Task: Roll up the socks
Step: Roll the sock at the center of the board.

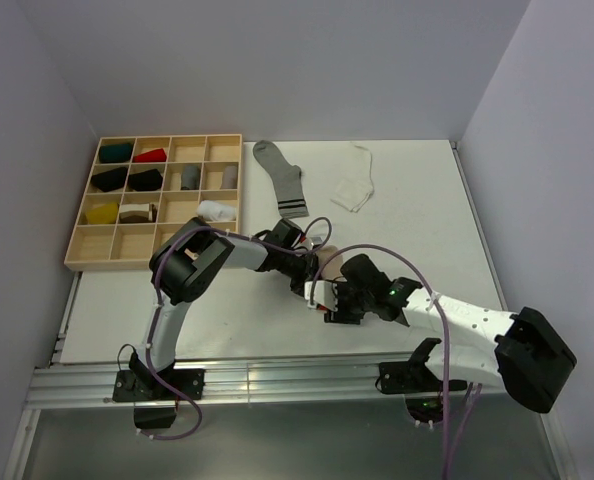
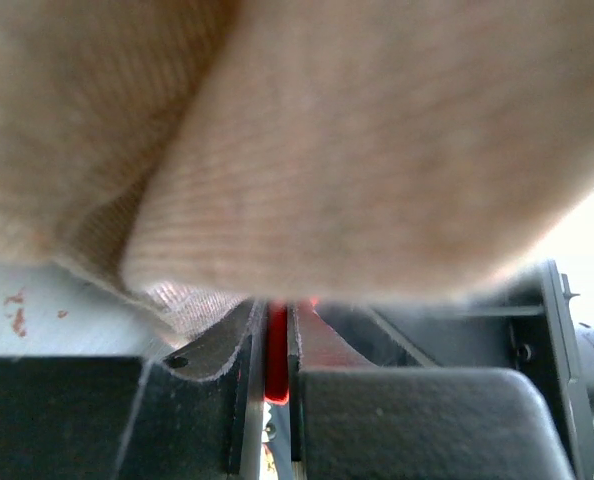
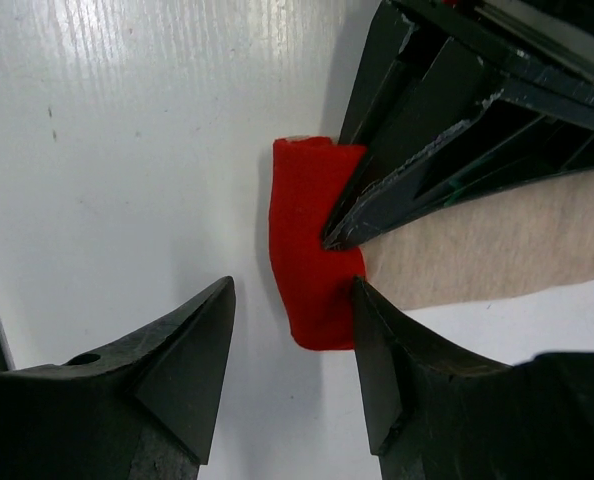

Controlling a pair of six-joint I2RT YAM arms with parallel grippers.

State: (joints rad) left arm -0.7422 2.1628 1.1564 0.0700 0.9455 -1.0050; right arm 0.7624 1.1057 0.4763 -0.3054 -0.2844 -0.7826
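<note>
The left claw (image 3: 329,238) is pinched tight on the beige sock (image 3: 477,250) at its red end (image 3: 307,260), which lies on the bench (image 3: 117,140) between the arms. The right claw (image 3: 292,300) stands open around that end, holding nothing. If it closes off-centre it may catch only an edge, and the fabric could slip loose.

- White table (image 1: 427,230), with a wooden tray (image 1: 107,264) at the far left.
- Just right of tray: grey striped sock (image 1: 282,180).
- Further right of tray: white sock (image 1: 355,182).
- Right of tray, nearer: beige sock (image 3: 497,250), red-ended.
</note>
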